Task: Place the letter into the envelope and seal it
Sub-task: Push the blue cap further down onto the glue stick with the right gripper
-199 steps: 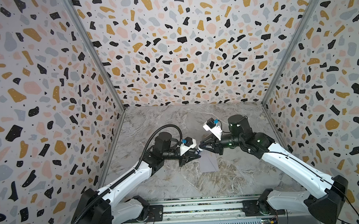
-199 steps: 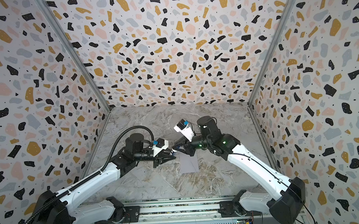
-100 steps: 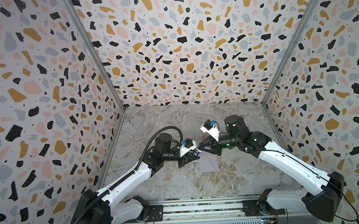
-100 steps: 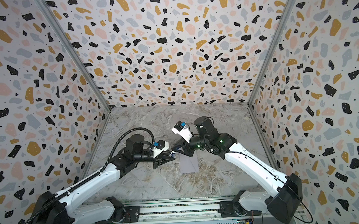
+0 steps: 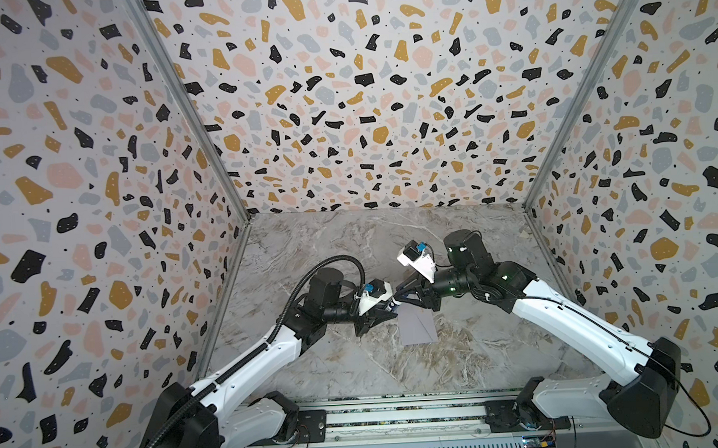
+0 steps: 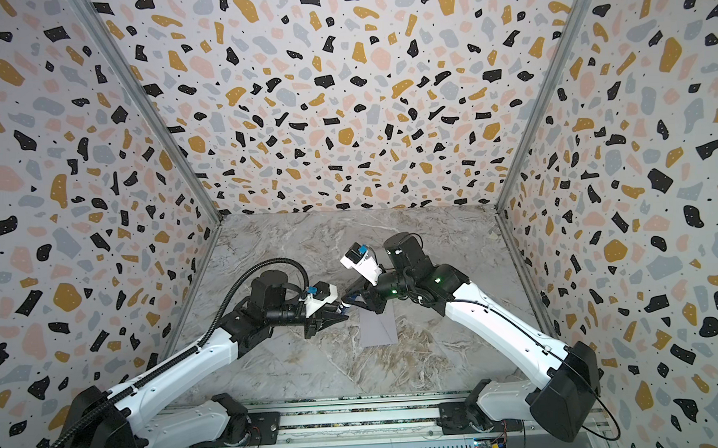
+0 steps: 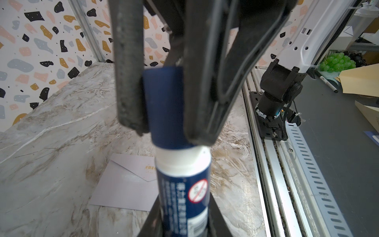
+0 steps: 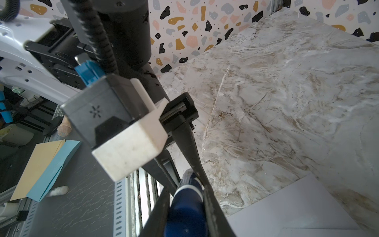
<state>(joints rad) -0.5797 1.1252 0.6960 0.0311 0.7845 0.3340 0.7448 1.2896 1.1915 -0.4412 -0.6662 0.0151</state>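
Left end effector (image 5: 387,309): clenched on the body of a blue-and-white cylindrical plastic glue stick (image 7: 182,184).
Right end effector (image 7: 166,131): clamped on the stick's dark blue cap (image 7: 164,106), meeting the left one tip to tip.
Glue stick: held in the air between the two arms, above the counter.
Envelope (image 5: 418,328): a flat pale lavender-grey paper rectangle with its pointed flap folded down. It lies on the grey-veined marble counter (image 5: 350,250) just below the end effectors, and neither touches it.

Terrazzo-print walls (image 5: 364,108), marble-pattern floor (image 5: 329,243), even light
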